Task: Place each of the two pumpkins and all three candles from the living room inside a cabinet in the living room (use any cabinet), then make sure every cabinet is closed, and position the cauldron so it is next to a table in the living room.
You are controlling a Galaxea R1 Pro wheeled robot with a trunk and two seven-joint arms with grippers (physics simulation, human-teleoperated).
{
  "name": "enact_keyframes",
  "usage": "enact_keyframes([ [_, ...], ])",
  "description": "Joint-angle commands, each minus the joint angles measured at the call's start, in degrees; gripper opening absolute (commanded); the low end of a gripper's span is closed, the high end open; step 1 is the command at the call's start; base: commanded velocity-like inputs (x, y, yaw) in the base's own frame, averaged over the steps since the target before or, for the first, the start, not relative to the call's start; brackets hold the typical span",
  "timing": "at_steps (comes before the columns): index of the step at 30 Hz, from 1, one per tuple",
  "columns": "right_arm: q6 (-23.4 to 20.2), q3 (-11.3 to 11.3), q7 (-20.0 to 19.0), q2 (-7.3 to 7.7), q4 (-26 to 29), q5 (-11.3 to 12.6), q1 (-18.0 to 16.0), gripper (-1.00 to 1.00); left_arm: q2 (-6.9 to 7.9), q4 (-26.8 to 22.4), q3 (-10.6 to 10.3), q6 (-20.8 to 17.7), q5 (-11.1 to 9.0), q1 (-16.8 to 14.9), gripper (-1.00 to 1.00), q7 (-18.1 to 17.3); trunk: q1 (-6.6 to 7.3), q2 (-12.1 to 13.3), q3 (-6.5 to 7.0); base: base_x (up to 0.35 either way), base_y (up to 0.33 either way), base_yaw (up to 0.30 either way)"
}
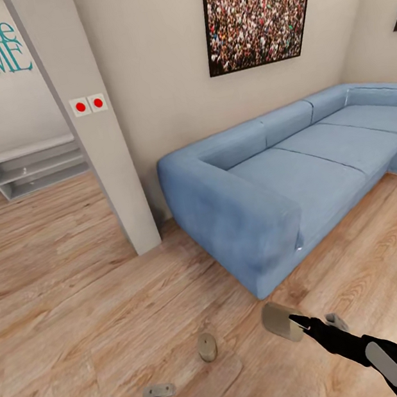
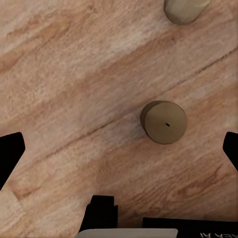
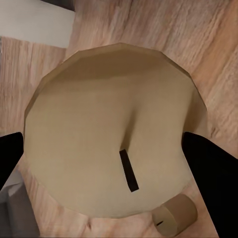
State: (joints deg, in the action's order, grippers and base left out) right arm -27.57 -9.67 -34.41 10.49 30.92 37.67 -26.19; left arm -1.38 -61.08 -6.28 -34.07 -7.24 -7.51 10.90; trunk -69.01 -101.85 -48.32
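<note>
You see an evenly, softly lit rendered room. The sofa (image 1: 286,176) casts only a faint shadow on the wooden floor (image 1: 79,297). Walls bend at the head view's edges; the wrist views look soft and blurred.

A blue sofa (image 1: 298,174) stands right on the wooden floor (image 1: 66,300). Above hangs a framed crowd picture (image 1: 259,5); far left, a grey shelf (image 1: 33,166), apparently bare.
</note>
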Motion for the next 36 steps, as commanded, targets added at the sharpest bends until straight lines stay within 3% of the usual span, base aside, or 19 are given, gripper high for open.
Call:
enact_keyframes([
  [1, -0.09, 0.13, -0.27, -0.01, 0.06, 0.02, 0.0, -1.0, -0.12, 0.0, 0.0, -0.01, 0.0, 0.0, 1.0, 0.0, -0.23, -0.42, -0.18, 0.0, 0.0, 0.0],
  [5, -1.02, 1.03, -0.7, -0.35, 0.2, 0.03, 0.0, -1.0, -0.34, 0.02, 0.04, -0.03, -0.21, 0.02, 1.0, -0.02, -1.1, -2.02, -0.9, 0.0, 0.0, 0.0],
  [7, -2.7, 1.59, -0.77, -1.75, 0.3, -0.2, 0.0, -1.0, -0.37, 0.11, 0.06, -0.05, -0.32, 0.03, 1.0, -0.05, -1.54, -2.82, -1.26, 0.0, 0.0, 0.0],
  [10, -4.92, 2.96, -0.82, -4.74, 3.21, -0.37, 0.0, -1.0, -0.38, 0.22, 0.31, -0.93, -0.4, -0.02, 1.0, -0.06, -2.2, -4.03, -1.8, 0.0, 0.0, 0.0],
  [13, -7.83, 6.58, -0.45, -8.93, 13.06, -0.49, -0.03, -1.0, -0.71, 0.26, 0.43, -3.05, -0.56, -0.02, 1.0, -0.01, -2.86, -5.23, -2.34, 0.0, 0.0, 0.0],
  [15, -10.36, 9.05, 0.09, -11.78, 20.4, -0.74, 0.04, -1.0, -1.77, 0.21, 0.46, -4.01, -0.57, -0.02, 1.0, 0.0, -3.3, -6.03, -2.7, 0.0, 0.0, 0.0],
  [17, -12.99, 10.25, 0.84, -13.26, 26.1, -0.66, 0.12, -1.0, -2.6, 0.19, 0.5, -4.43, -0.61, -0.02, 1.0, -0.1, -3.74, -6.83, -3.06, 0.0, 0.0, 0.0],
  [19, -15.64, 10.8, 1.42, -13.96, 30.48, -0.64, 1.01, -1.0, -3.11, 0.18, 0.49, -4.63, -0.55, -0.02, 1.0, 0.0, -4.18, -7.64, -3.42, 0.0, 0.0, 0.0],
  [23, -17.0, 10.91, 2.97, -13.93, 33.19, -0.54, 2.28, -1.0, -3.42, 1.59, 0.31, -3.09, -0.32, -0.01, 1.0, 0.05, -5.06, -9.24, -4.13, 0.0, 0.0, 0.0],
  [25, -17.38, 10.93, 3.3, -13.85, 34.97, -0.21, 2.46, -1.0, -4.7, 2.23, 0.09, -2.7, -0.12, -0.04, 1.0, 0.04, -5.5, -10.04, -4.49, 0.0, 0.0, 0.0],
  [28, -17.6, 10.98, 3.43, -13.8, 35.95, -0.08, 2.53, -1.0, -5.65, 2.62, 0.02, -2.52, 0.0, -0.02, 1.0, 0.02, -6.16, -11.24, -5.03, 0.0, 0.0, 0.0],
  [36, -17.65, 10.82, 3.47, -13.75, 36.2, -0.19, 2.63, -1.0, -5.86, 2.74, 0.04, -1.21, 0.05, -0.04, 1.0, 0.01, -7.91, -14.45, -6.47, 0.0, 0.0, 0.0],
])
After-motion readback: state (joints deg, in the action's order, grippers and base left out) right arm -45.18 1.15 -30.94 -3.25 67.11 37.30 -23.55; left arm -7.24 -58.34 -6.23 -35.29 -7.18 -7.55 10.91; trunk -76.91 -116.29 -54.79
